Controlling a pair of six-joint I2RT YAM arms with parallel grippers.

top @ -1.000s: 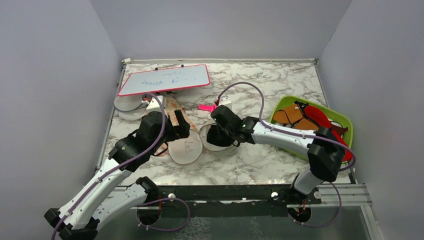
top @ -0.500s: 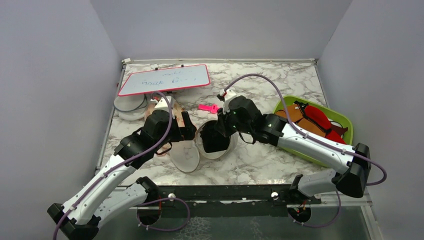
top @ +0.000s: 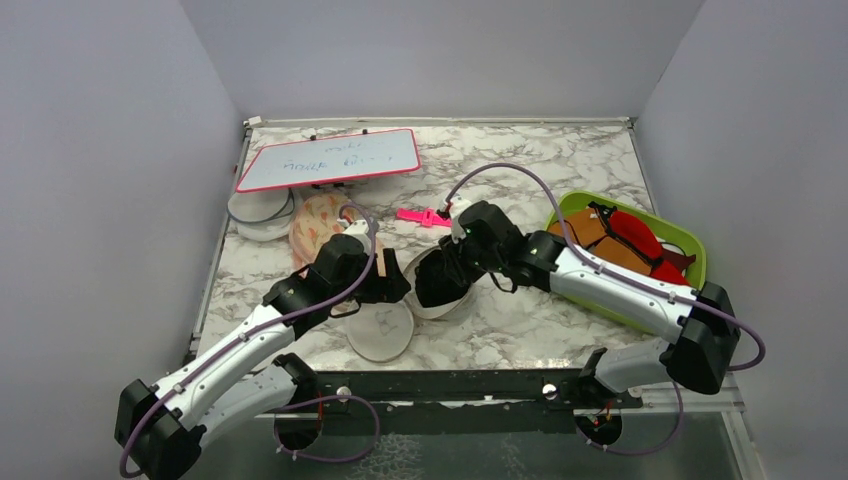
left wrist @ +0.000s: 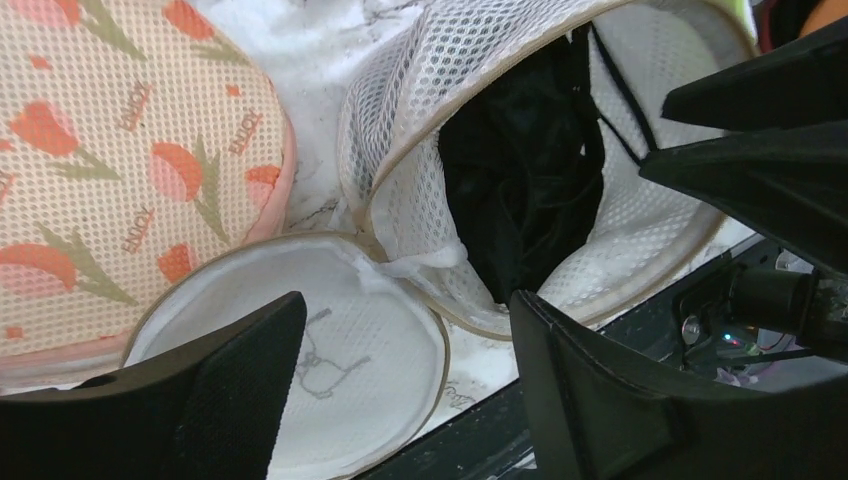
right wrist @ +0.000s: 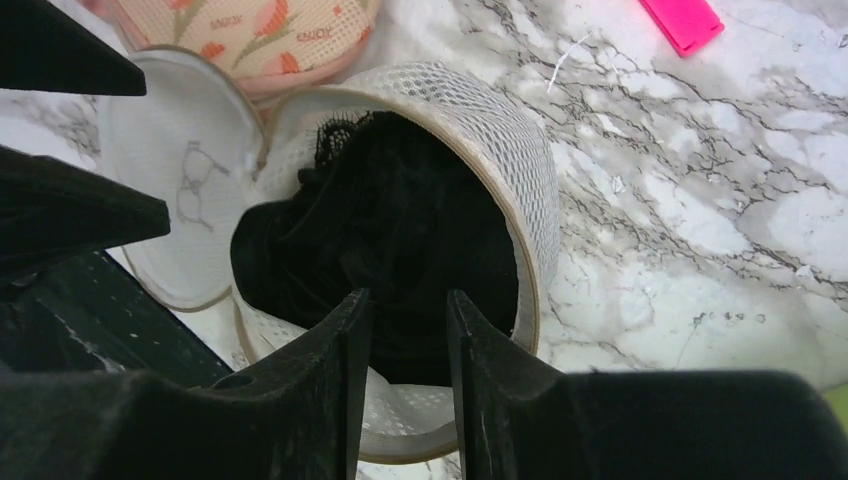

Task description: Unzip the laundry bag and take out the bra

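Marble counter (top: pixel 560 160), grey walls. Left pincer (left wrist: pixel 405 310): released, hovering over the flat half of the bag (left wrist: pixel 400 150), which lies at 8 o'clock of the tilted half. The bra (right wrist: pixel 390 230) sits bunched inside the tilted half, near counter centre. Right pincer (right wrist: pixel 408 297): jaws narrowly parted at the bra; grip cannot be confirmed. Recommended: pin the rim with the left, clench deep fabric, draw toward 3 o'clock.

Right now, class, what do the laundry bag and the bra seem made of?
The laundry bag: white mesh, likely synthetic, matte; visible grid of holes, beige fabric rim. The bra: soft black fabric, matte, folds limply; lacy edge suggests lace trim.
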